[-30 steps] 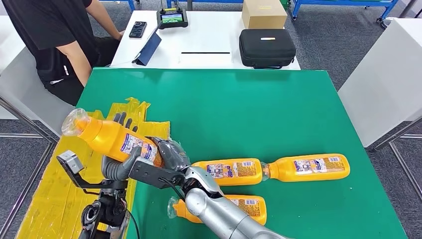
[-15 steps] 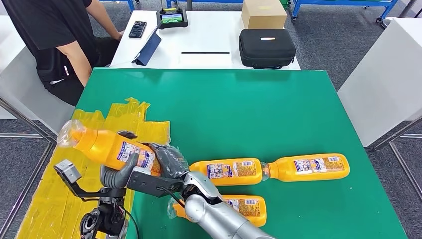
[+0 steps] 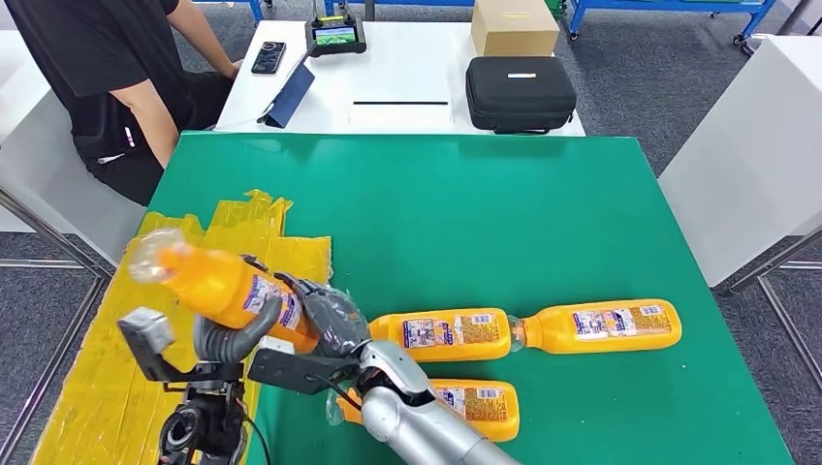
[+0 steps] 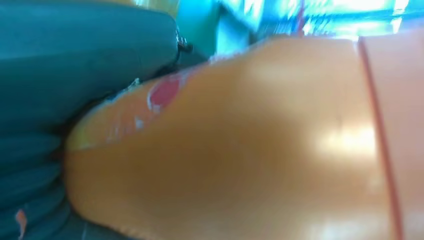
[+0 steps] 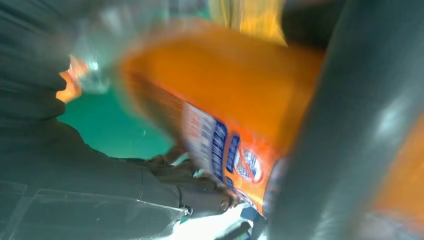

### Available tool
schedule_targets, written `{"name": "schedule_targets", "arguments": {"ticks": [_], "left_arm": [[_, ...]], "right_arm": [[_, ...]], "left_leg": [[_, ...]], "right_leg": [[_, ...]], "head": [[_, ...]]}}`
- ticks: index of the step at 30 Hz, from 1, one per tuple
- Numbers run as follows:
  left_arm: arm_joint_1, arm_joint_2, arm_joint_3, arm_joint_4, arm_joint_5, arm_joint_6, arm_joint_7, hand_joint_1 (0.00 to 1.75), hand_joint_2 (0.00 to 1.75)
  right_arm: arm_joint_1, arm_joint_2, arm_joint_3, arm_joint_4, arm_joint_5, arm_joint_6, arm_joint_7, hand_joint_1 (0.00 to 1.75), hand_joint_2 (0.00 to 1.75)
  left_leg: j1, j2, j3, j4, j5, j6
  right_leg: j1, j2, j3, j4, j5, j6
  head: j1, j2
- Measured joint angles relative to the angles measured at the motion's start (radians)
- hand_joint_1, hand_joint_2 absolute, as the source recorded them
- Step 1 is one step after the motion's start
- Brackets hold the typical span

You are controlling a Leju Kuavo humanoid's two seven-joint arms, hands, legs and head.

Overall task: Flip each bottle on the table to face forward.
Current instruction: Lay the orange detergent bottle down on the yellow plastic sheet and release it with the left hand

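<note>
Orange bottle (image 3: 228, 288) held up off the green table (image 3: 504, 213), above its near-left corner, tilted with the clear-capped neck pointing away and to the left. Both hands on it: left hand (image 3: 233, 334) wraps the body from below, thumb curling up the near side; right hand (image 3: 325, 315) clasps the base end, fingers closed round the label. Left wrist view is blurred, but it appears to show smooth orange plastic pressed close against the dark fingers. Right wrist view shows the printed label between the grey thumb and the fingers. Three more orange bottles lie flat on the table: middle bottle (image 3: 446, 332) and right bottle (image 3: 601, 325) end to end in a row, labels up; near bottle (image 3: 480, 405) just in front of them, partly behind the right forearm. Crumpled yellow sheet (image 3: 107, 378) covers the table's left edge beneath the held bottle.
</note>
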Motion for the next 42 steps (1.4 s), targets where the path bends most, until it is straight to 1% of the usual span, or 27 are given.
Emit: {"name": "schedule_targets", "arguments": {"ticks": [1,4,6,9,11,13,14,16,18,22,25,27,29,31,33,35,38,42], "left_arm": [[-0.003,-0.001,-0.001,-0.012,-0.084,0.074,-0.002,1.75,1.75],[-0.018,-0.002,-0.002,-0.038,-0.274,0.253,0.013,1.75,1.75],[-0.028,-0.001,0.002,-0.048,-0.394,0.359,0.04,1.75,1.75],[-0.042,0.007,0.007,-0.042,-0.642,0.559,0.118,1.75,1.75],[-0.061,0.023,0.016,-0.007,-0.81,0.682,0.173,1.75,1.75],[-0.083,0.043,0.035,0.053,-0.974,0.759,0.216,1.75,1.75],[-0.092,0.05,0.051,0.085,-1.058,0.776,0.232,1.75,1.75],[-0.103,0.06,0.092,0.141,-1.201,0.785,0.257,1.75,1.75],[-0.11,0.067,0.129,0.191,-1.288,0.786,0.284,1.75,1.75],[-0.114,0.092,0.174,0.301,-1.412,0.787,0.364,1.75,1.75],[-0.116,0.111,0.186,0.377,-1.44,0.787,0.407,1.75,1.75],[-0.125,0.123,0.186,0.434,-1.446,0.787,0.429,1.68,1.75],[-0.14,0.134,0.179,0.493,-1.462,0.787,0.451,0.8,1.75],[-0.156,0.143,0.165,0.538,-1.49,0.787,0.483,0.0,1.75],[-0.168,0.148,0.146,0.572,-1.509,0.787,0.515,0.0,0.87],[-0.177,0.152,0.128,0.594,-1.511,0.787,0.527,0.0,0.0],[-0.185,0.16,0.105,0.61,-1.518,0.787,0.521,0.0,0.0],[-0.178,0.163,0.084,0.612,-1.497,0.788,0.479,0.0,0.0]], "right_arm": [[0.012,-0.004,-0.002,-0.022,0.003,0.003,0.004,0.0,0.0],[0.045,-0.02,-0.006,-0.099,0.007,0.015,0.009,0.0,0.0],[0.068,-0.033,-0.009,-0.151,0.009,0.018,0.009,0.0,0.0],[0.108,-0.056,-0.021,-0.254,0.005,0.023,0.008,0.0,0.0],[0.138,-0.077,-0.028,-0.339,-0.004,0.031,0.006,0.0,0.0],[0.17,-0.103,-0.03,-0.426,-0.014,0.04,0.006,0.0,0.0],[0.187,-0.118,-0.031,-0.468,-0.018,0.045,0.006,0.0,0.0],[0.221,-0.147,-0.031,-0.545,-0.022,0.056,0.006,0.0,0.87],[0.252,-0.175,-0.03,-0.607,-0.014,0.062,0.01,0.0,1.75],[0.313,-0.238,-0.019,-0.707,0.061,0.067,0.039,0.0,1.75],[0.352,-0.278,-0.012,-0.759,0.112,0.076,0.067,0.0,1.75],[0.375,-0.3,-0.012,-0.793,0.162,0.099,0.107,0.0,1.75],[0.401,-0.318,-0.014,-0.829,0.218,0.136,0.152,0.0,1.75],[0.426,-0.33,-0.02,-0.858,0.261,0.172,0.19,0.0,1.75],[0.448,-0.34,-0.028,-0.875,0.294,0.195,0.223,0.0,1.75],[0.467,-0.349,-0.038,-0.879,0.333,0.205,0.261,0.0,1.75],[0.49,-0.359,-0.057,-0.874,0.398,0.206,0.324,0.0,1.75],[0.514,-0.368,-0.08,-0.868,0.427,0.206,0.349,0.0,1.75]], "left_leg": [[0.0,0.0,0.0,0.0,0.0,0.0],[0.0,0.0,0.0,0.0,0.0,0.0],[0.0,-0.001,-0.001,0.0,0.0,0.0],[0.0,-0.003,-0.001,0.0,0.0,0.0],[0.0,-0.003,-0.001,0.0,0.0,0.0],[0.0,-0.003,-0.001,0.0,0.0,0.0],[0.0,-0.003,-0.001,0.0,0.0,0.0],[0.0,-0.003,-0.001,0.0,0.0,0.0],[0.0,-0.002,-0.001,0.0,0.0,0.0],[0.0,-0.003,-0.001,0.0,0.0,-0.001],[0.0,-0.003,-0.001,0.0,0.0,-0.001],[0.0,-0.003,-0.001,0.0,0.0,-0.001],[0.0,-0.004,-0.001,0.0,0.0,-0.001],[0.0,-0.004,0.0,0.0,-0.001,-0.002],[0.0,-0.004,0.001,-0.001,-0.002,-0.002],[0.0,-0.004,0.002,-0.001,-0.001,-0.003],[0.0,-0.006,0.002,-0.001,-0.001,-0.003],[0.0,-0.006,0.002,-0.001,0.0,-0.004]], "right_leg": [[0.0,0.0,0.0,0.0,0.0,0.0],[0.0,0.0,0.0,0.0,0.0,0.0],[0.0,-0.001,0.0,0.0,0.0,0.0],[0.0,-0.001,0.0,0.0,0.0,0.0],[0.0,-0.001,0.0,0.0,0.0,0.0],[0.0,-0.002,0.0,0.0,0.0,0.0],[0.0,-0.002,0.001,0.0,0.0,0.0],[0.0,-0.001,0.0,0.0,0.0,0.0],[0.0,0.0,0.0,0.0,0.0,0.0],[0.0,-0.001,0.0,0.0,0.0,0.0],[0.0,-0.001,0.0,0.0,0.0,0.0],[0.0,-0.001,0.0,-0.001,0.0,0.0],[0.0,-0.001,0.0,-0.001,0.0,0.0],[-0.001,-0.001,0.001,-0.001,0.0,0.0],[0.0,-0.001,0.002,-0.001,0.0,0.0],[0.0,-0.001,0.003,-0.001,0.0,0.0],[0.0,-0.003,0.004,-0.001,-0.001,-0.001],[0.0,-0.003,0.004,-0.001,0.0,-0.001]], "head": [[0.0,0.0],[0.0,0.0],[0.0,0.0],[0.0,0.0],[0.0,0.0],[0.0,0.0],[0.0,0.0],[0.0,0.0],[0.0,0.0],[0.0,0.0],[0.0,0.0],[0.0,0.0],[0.0,0.0],[0.0,0.0],[0.0,0.0],[0.0,0.0],[0.0,0.0],[0.0,0.0]]}}
